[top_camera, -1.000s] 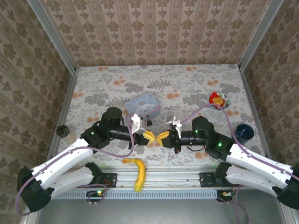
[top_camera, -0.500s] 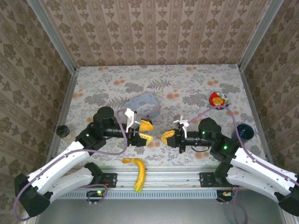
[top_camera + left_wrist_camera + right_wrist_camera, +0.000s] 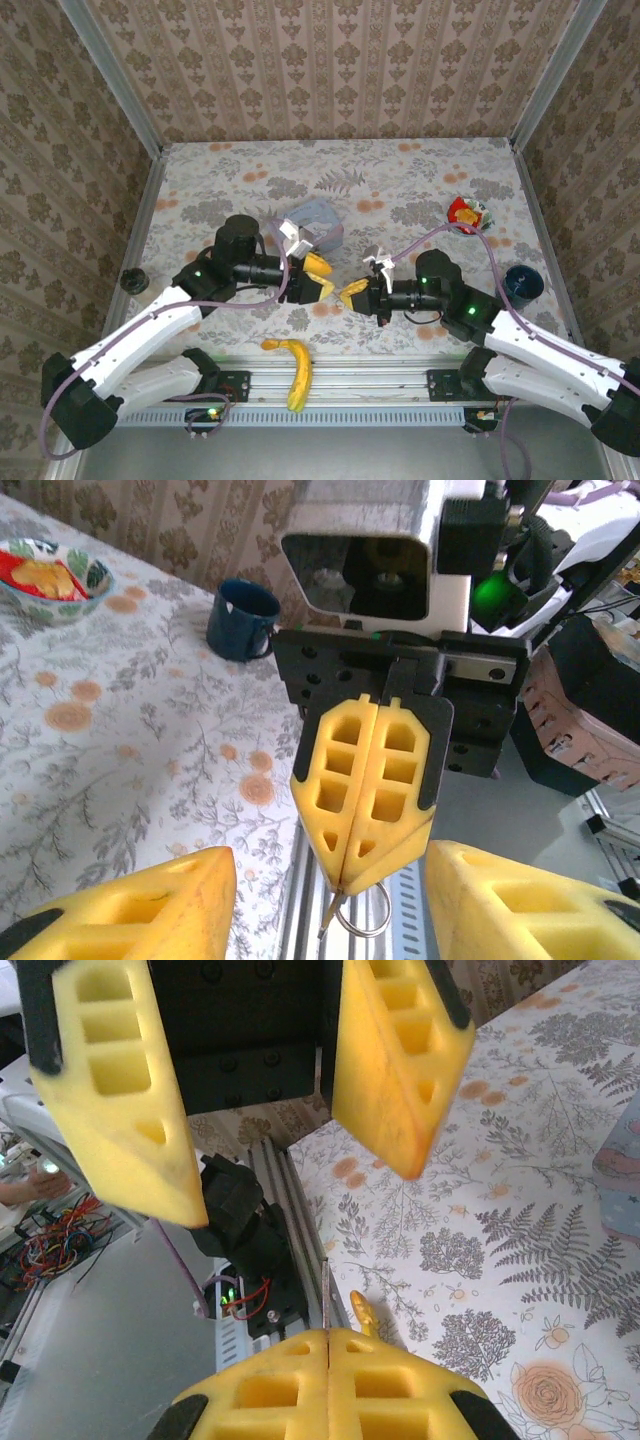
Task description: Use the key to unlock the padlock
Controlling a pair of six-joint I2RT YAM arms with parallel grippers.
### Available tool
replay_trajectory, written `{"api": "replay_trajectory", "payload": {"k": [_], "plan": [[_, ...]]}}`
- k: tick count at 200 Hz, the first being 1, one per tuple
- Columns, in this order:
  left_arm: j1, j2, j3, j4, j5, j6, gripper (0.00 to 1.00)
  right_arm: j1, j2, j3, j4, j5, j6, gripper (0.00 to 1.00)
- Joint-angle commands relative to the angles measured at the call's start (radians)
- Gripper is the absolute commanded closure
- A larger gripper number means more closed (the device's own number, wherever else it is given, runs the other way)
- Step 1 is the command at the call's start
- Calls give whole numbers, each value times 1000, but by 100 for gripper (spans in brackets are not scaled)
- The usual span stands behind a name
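My right gripper (image 3: 350, 293) is shut on the key (image 3: 331, 914), whose thin blade pokes out past the yellow fingertips with a wire ring hanging beside it. Seen from the right wrist, the blade (image 3: 325, 1296) stands straight out of my right gripper (image 3: 328, 1332). My left gripper (image 3: 322, 277) faces it tip to tip with a short gap, open with nothing between its fingers (image 3: 400, 1060). From the left wrist, my left gripper (image 3: 330, 880) stands on either side of my right gripper (image 3: 352, 865). The padlock is hidden or out of view.
A pale blue printed tin (image 3: 312, 222) lies just behind the left gripper. A banana (image 3: 295, 368) rests on the front rail. A bowl (image 3: 467, 214) with red and yellow contents and a dark blue mug (image 3: 521, 283) stand at the right.
A second ago the two grippers met tip to tip. The left one drew back and opened, then came forward again; the right one slid slightly left, still gripping the key.
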Motion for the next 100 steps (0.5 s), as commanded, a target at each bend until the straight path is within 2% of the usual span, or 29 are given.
{"api": "replay_trajectory", "payload": {"k": [1, 70, 100], "plan": [[9, 10, 29, -35, 36, -9, 48, -4, 9, 27, 46, -39, 21, 100], [19, 52, 25, -80, 41, 16, 56, -3, 34, 42, 60, -55, 22, 100], [23, 50, 19, -84, 47, 17, 64, -4, 38, 41, 67, -52, 24, 100]]}}
